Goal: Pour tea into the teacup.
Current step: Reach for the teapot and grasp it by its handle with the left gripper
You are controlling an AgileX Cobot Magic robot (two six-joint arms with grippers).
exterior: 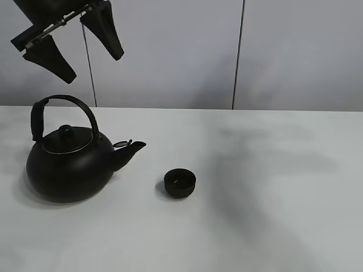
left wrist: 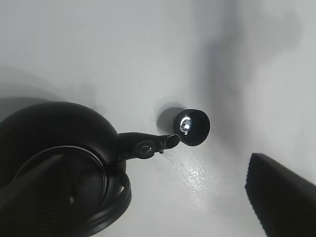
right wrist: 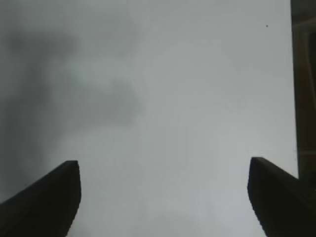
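A big round black kettle [exterior: 68, 167] with an arched handle stands on the left of the white table, its spout pointing right. The teacup [exterior: 180, 182], tiny, low and matte black, sits just right of the spout and apart from it. My left gripper [exterior: 93, 68] hangs high above the kettle, open and empty. The left wrist view looks down on the kettle [left wrist: 54, 148], the teacup [left wrist: 193, 126] and one of the fingers [left wrist: 281, 197]. In the right wrist view my right gripper [right wrist: 164, 165] is open over bare table, holding nothing; it is out of the exterior view.
The white table [exterior: 272, 170] runs back to a pale wall with dark vertical seams [exterior: 238, 54]. Soft shadows lie on the table's right half. A dark strip [right wrist: 303, 74] runs along one edge of the right wrist view.
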